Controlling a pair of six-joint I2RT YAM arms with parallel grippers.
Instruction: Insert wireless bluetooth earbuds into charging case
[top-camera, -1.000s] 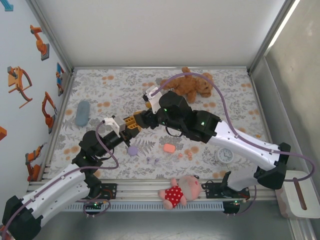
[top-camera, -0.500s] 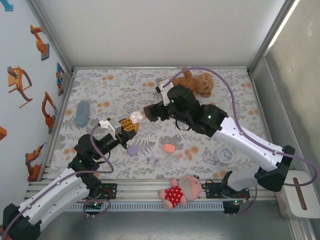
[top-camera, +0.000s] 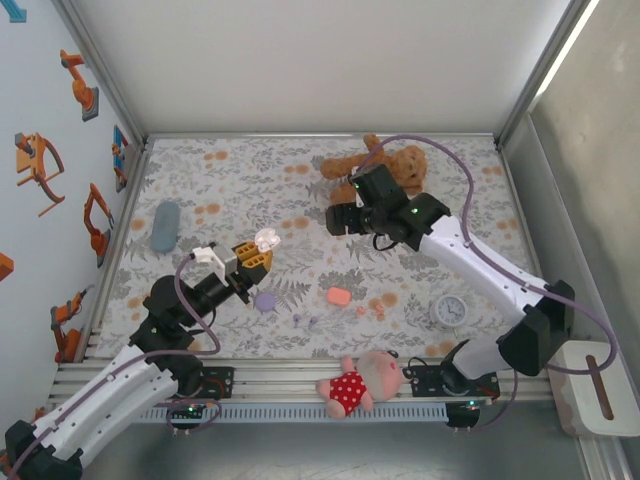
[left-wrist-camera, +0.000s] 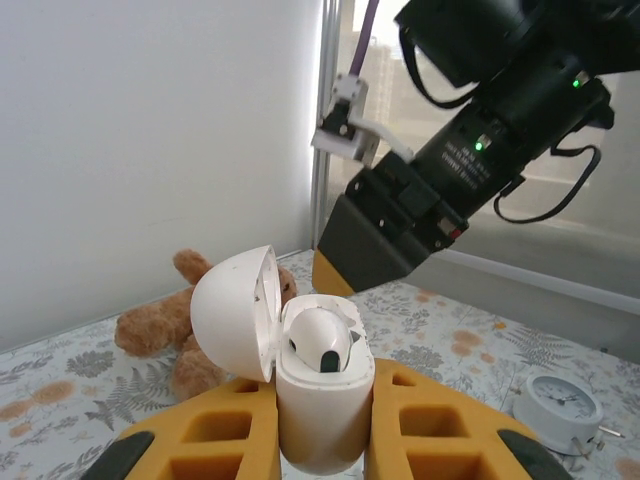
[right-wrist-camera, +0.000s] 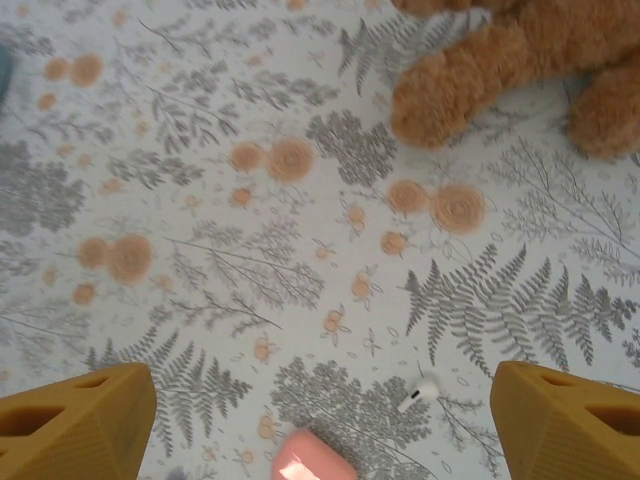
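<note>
The left gripper (top-camera: 256, 257) and right gripper (top-camera: 337, 219), close together earlier, now stand well apart; the right one has withdrawn to the teddy bear (top-camera: 385, 168). The left jaws clamp the white charging case (left-wrist-camera: 320, 400), lid open, with one white earbud (left-wrist-camera: 320, 340) seated inside. The right jaws are spread and empty. A small white piece, likely a second earbud (right-wrist-camera: 424, 390), lies on the counter (right-wrist-camera: 200, 200) near the coral case (right-wrist-camera: 310, 462).

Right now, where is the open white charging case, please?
The white charging case sits clamped in the left tool, left of centre in the top view, near the lilac case.
</note>
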